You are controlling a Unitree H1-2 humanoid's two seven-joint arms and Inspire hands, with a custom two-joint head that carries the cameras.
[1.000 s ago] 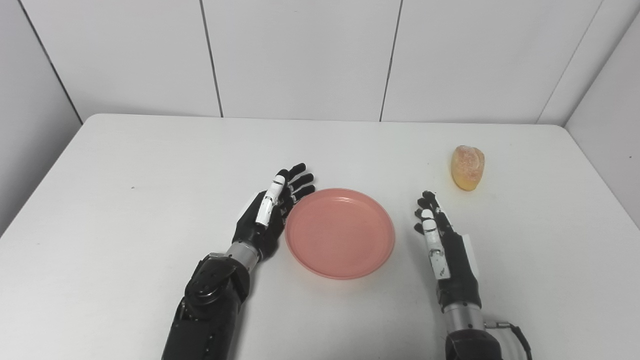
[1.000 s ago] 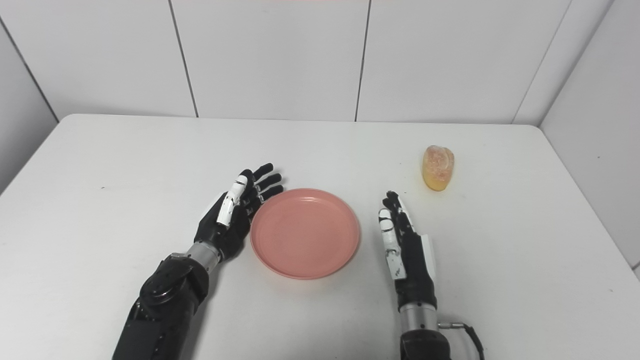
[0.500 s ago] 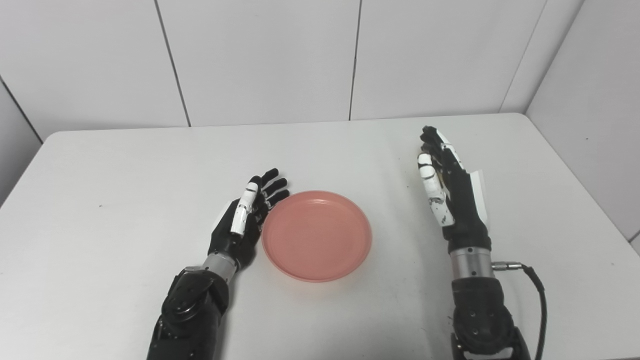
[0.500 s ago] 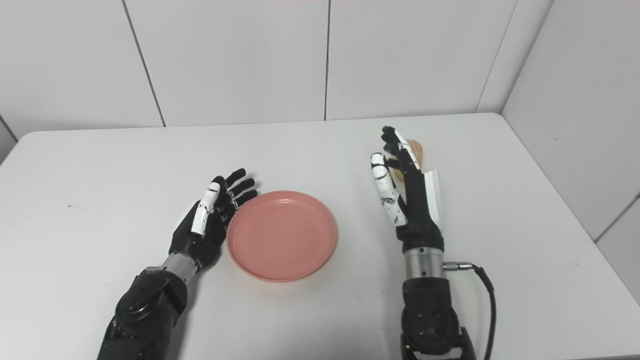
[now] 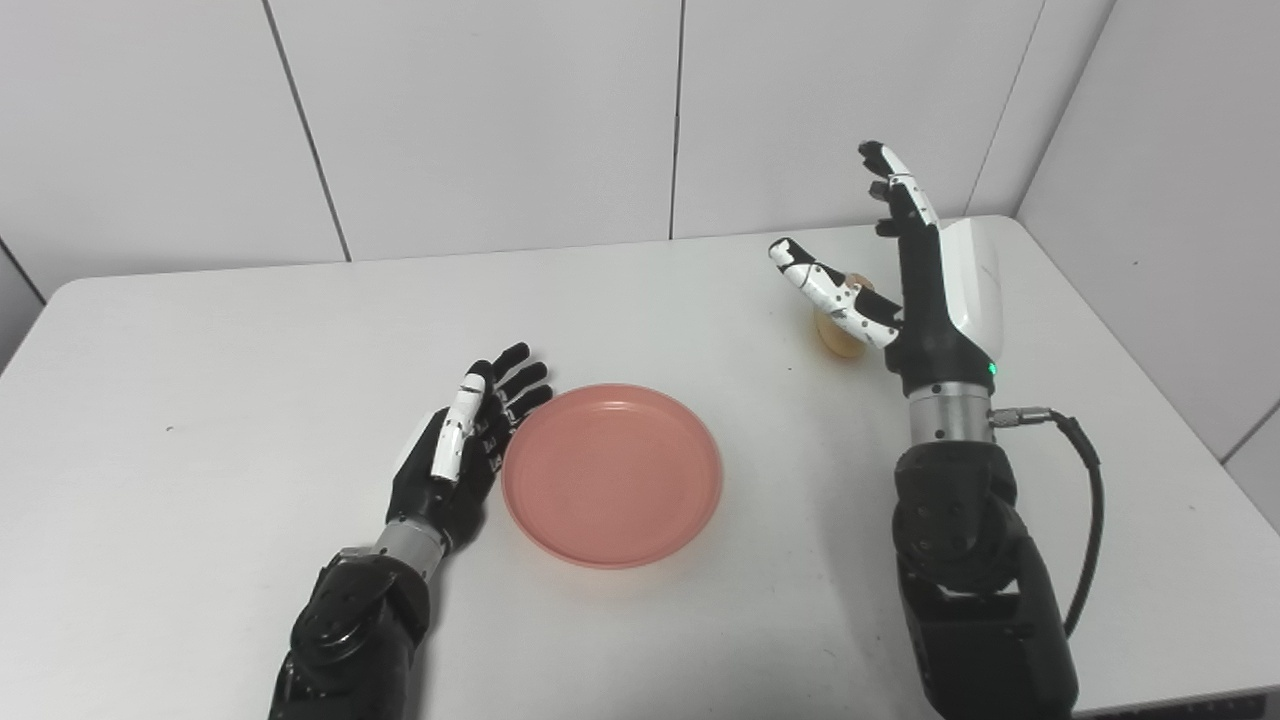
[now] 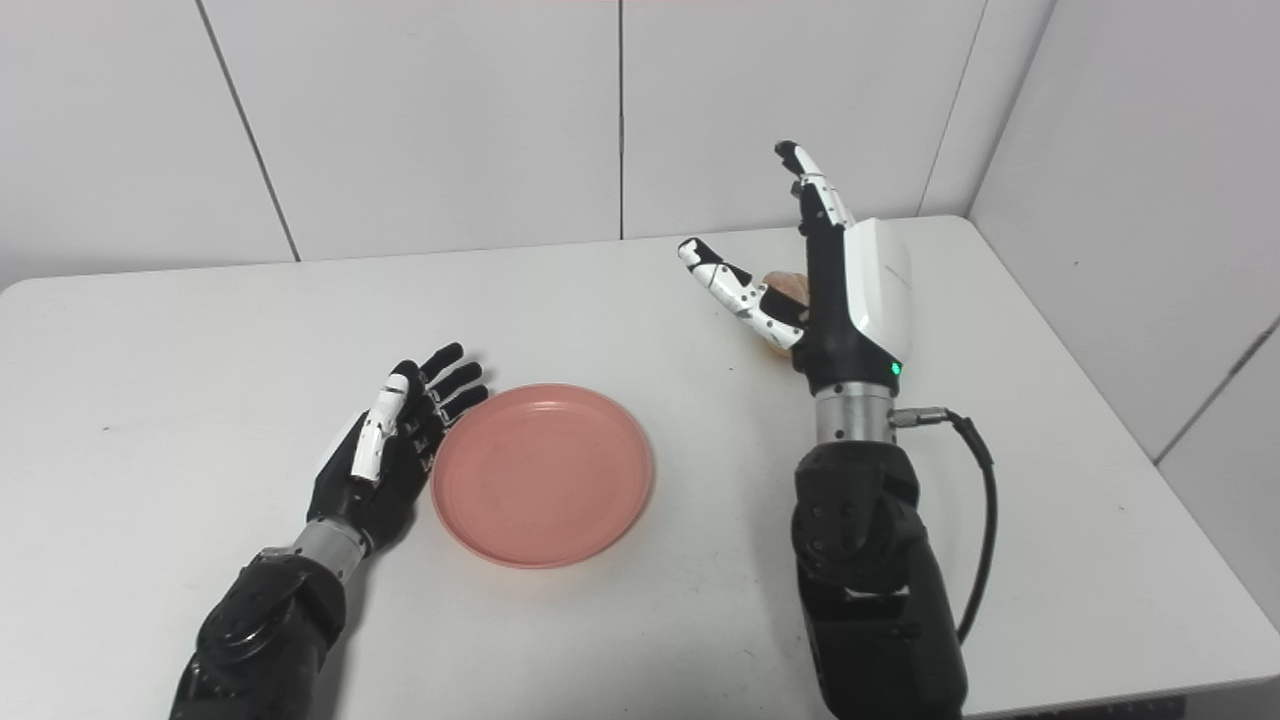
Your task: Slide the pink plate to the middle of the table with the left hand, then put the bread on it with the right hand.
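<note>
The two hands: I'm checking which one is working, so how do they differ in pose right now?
The left hand lies low on the table, edge against the pink plate; the right hand is raised, fingers pointing up. The left hand's thumb lies along its fingers; the right hand's thumb is spread wide, in front of the bread. Both are open, holding nothing.

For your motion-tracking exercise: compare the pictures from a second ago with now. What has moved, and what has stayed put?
The right robot hand has gone forward from beside the plate and risen, open, next to the bread, now partly hidden behind its thumb. It holds nothing yet. The camera has also shifted. The left robot hand stays open against the plate's left rim; plate and bread appear unmoved on the table.
</note>
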